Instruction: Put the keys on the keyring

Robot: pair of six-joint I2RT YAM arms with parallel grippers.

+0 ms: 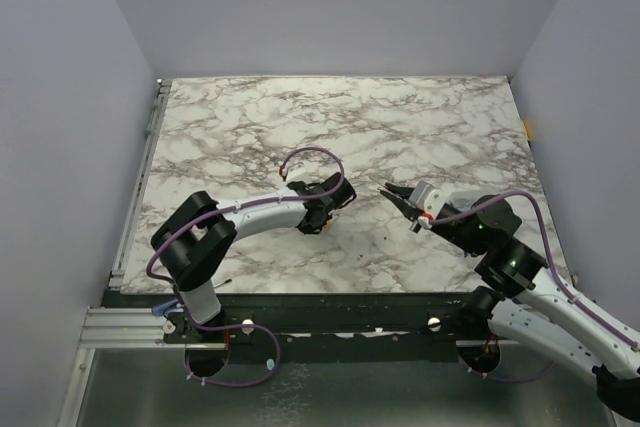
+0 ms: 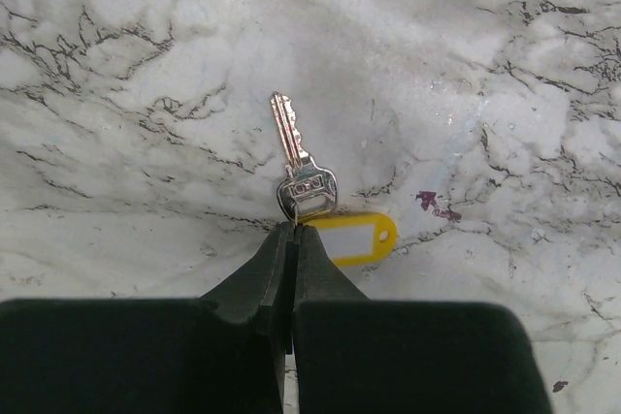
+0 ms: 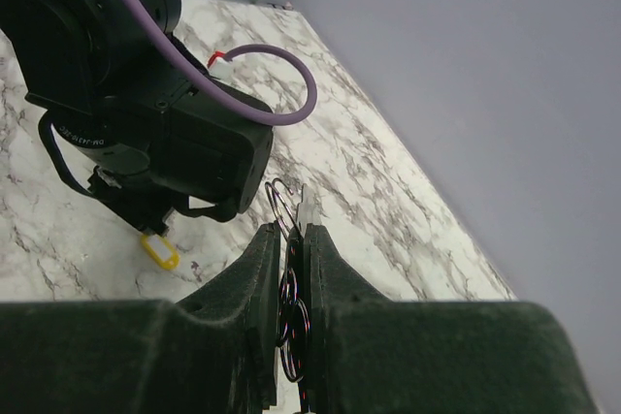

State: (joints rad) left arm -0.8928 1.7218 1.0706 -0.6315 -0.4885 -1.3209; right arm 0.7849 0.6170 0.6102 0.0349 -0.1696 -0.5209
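My left gripper (image 2: 294, 230) is shut on the thin loop at the head of the silver key (image 2: 294, 152), just above the marble table (image 2: 116, 65). A yellow tag with a white label (image 2: 354, 238) sits beside the key's head and also shows in the right wrist view (image 3: 160, 250). My right gripper (image 3: 291, 232) is shut on the keyring (image 3: 281, 203), thin wire loops standing upright between the fingers, an open curled end and a small metal tab poking past the tips. In the top view the left gripper (image 1: 335, 197) and right gripper (image 1: 392, 195) face each other mid-table, a short gap apart.
The left arm's black wrist (image 3: 146, 113) with its purple cable (image 3: 281, 94) fills the space just ahead of my right gripper. Grey walls (image 1: 330, 7) close in the table at the back and both sides.
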